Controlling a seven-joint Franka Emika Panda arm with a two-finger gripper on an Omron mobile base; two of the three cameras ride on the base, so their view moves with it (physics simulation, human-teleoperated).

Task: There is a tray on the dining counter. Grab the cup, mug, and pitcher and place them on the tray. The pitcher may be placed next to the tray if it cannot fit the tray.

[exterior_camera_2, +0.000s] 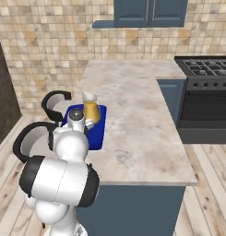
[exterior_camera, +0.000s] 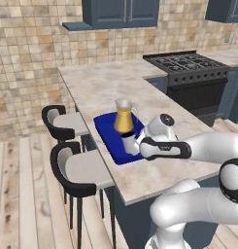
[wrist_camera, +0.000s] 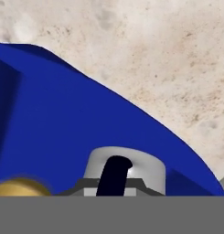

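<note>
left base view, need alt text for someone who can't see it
A white robot arm reaches from the lower right over the dining counter, its hand at a small pale-rimmed mug on a deep-blue tray. A glass pitcher with an orange-yellow lower part stands upright on the tray just behind the mug. Two black bar stools sit left of the counter; a stove is behind.

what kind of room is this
A home kitchen, most likely: a black gas stove sits against a tiled wall, blue cabinets hang above, and bar stools line the dining counter.
</note>
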